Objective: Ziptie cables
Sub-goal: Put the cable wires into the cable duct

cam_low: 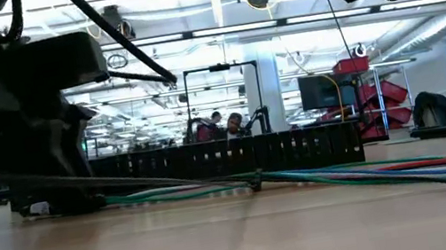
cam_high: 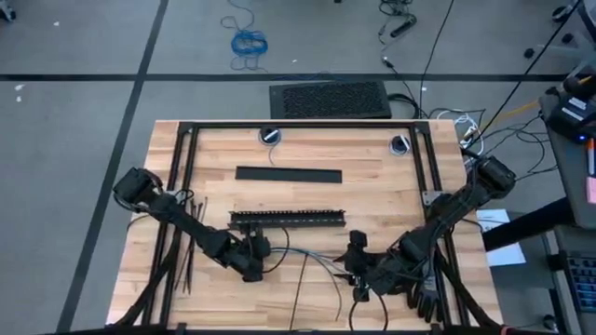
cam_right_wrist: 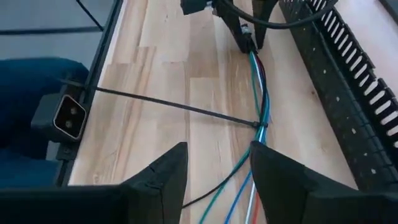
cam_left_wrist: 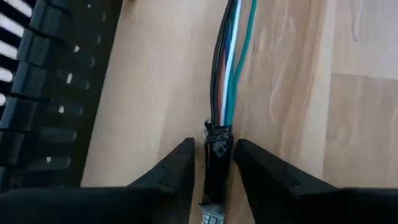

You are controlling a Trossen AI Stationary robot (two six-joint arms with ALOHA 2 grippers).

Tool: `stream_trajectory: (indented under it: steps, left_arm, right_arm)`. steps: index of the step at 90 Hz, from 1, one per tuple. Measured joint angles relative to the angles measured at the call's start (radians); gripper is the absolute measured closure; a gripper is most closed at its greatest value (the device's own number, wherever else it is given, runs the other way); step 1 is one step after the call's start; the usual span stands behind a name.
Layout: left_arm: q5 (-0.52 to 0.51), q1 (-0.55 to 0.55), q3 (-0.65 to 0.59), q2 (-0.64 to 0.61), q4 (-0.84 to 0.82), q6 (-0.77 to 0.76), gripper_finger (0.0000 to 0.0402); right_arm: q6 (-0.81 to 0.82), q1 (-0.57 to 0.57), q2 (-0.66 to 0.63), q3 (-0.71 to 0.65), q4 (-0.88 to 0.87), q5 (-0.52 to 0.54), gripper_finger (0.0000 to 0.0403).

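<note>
Black tape wraps the joined end of the cables [cam_left_wrist: 217, 149], and the left gripper [cam_left_wrist: 214, 163] is clamped on it, pinning the bundle to the wooden table [cam_high: 391, 186] just in front of the slotted cable duct [cam_high: 289, 219]. A ziptie [cam_right_wrist: 180, 107] already circles the wires farther along, its tail lying across the boards. The right gripper [cam_right_wrist: 217, 163] hovers spread over the splayed strands; it should probably take that tail squarely and pull straight, while the left holds firm.

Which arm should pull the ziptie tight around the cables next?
Probably the right. The left gripper is shut on the cables' dark end, anchoring them. The right gripper is open just short of the ziptie looped around the bundle, so it looks freest to grab the tail.
</note>
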Motion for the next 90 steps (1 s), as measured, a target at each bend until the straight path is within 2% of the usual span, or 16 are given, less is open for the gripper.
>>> stream_trajectory:
  steps: [8, 13, 22, 35, 53, 73, 81, 90]
  left_arm:
    - [0.016, 0.001, 0.001, 0.000, 0.002, -0.038, 0.0366]
    - [0.017, 0.004, 0.001, 0.000, 0.001, -0.062, 0.0384]
    - [0.017, 0.005, 0.001, 0.000, -0.001, -0.097, 0.0389]
    - [-0.019, -0.006, 0.024, -0.006, -0.028, -0.113, 0.0392]
    - [-0.079, -0.030, 0.128, -0.027, -0.090, -0.036, 0.0394]
    - [-0.115, -0.044, 0.233, -0.025, -0.226, -0.029, 0.0394]
    - [-0.136, -0.060, 0.265, -0.025, -0.265, -0.028, 0.0394]
    - [-0.185, -0.068, 0.291, -0.026, -0.276, -0.008, 0.0394]
  right_arm:
    - [0.071, 0.000, 0.013, 0.000, 0.000, 0.001, 0.0250]
    - [0.110, 0.000, 0.028, 0.000, -0.002, 0.007, 0.0259]
    - [0.148, 0.000, 0.079, 0.000, 0.000, 0.039, 0.0272]
    - [0.074, 0.000, 0.185, 0.000, 0.073, 0.073, 0.0272]
    - [-0.033, -0.017, 0.267, 0.000, 0.172, 0.076, 0.0218]
    - [-0.084, -0.051, 0.270, 0.000, 0.180, 0.204, 0.0165]
    - [-0.102, -0.068, 0.269, 0.000, 0.180, 0.193, 0.0156]
    - [-0.104, -0.095, 0.271, 0.000, 0.180, 0.137, 0.0154]
